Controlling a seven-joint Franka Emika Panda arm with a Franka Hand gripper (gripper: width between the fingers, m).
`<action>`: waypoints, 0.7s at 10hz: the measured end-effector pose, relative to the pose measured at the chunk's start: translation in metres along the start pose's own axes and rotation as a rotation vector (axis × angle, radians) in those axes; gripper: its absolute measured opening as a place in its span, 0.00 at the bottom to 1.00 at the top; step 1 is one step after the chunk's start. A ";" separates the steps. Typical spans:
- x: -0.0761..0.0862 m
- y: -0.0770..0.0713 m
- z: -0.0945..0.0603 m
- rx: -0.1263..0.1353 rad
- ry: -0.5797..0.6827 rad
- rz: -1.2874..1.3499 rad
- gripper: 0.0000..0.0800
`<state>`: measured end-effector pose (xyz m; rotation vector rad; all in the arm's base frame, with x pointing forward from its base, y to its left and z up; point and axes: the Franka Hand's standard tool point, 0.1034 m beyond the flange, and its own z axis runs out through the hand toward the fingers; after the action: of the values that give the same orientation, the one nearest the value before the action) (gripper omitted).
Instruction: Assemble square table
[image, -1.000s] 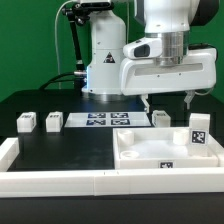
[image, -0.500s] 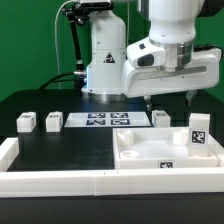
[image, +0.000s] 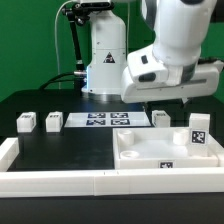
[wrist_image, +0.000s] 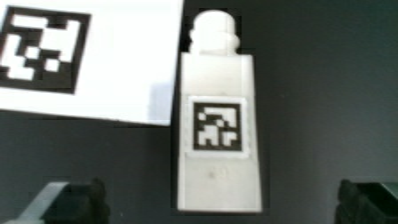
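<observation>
The square table's top (image: 150, 152), a white tray with a raised rim, lies at the exterior view's front right. Two small white tagged legs (image: 26, 122) (image: 53, 121) lie at the back left, and another leg (image: 198, 130) stands in the top's near right corner. My gripper (image: 170, 103) hovers open over a further leg (image: 161, 118) behind the top. In the wrist view that leg (wrist_image: 217, 120) lies lengthwise between my fingertips (wrist_image: 63, 200), its tag up and its peg pointing away; my gripper (wrist_image: 214, 205) touches nothing.
The marker board (image: 100, 120) lies flat behind the middle, and its corner (wrist_image: 71, 60) shows beside the leg in the wrist view. Long white border rails (image: 60, 181) run along the front and the left side. The robot base (image: 100, 60) stands at the back.
The arm's wrist has swung and tilted toward the exterior view's right above the same leg. The jaws stay open and no part has moved.
</observation>
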<state>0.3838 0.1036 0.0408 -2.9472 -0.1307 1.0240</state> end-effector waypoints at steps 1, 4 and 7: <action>-0.002 0.000 0.005 -0.001 -0.045 0.004 0.81; -0.004 0.006 0.021 0.001 -0.215 0.022 0.81; -0.004 0.003 0.023 -0.001 -0.219 0.028 0.81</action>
<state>0.3665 0.1002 0.0247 -2.8366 -0.0926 1.3479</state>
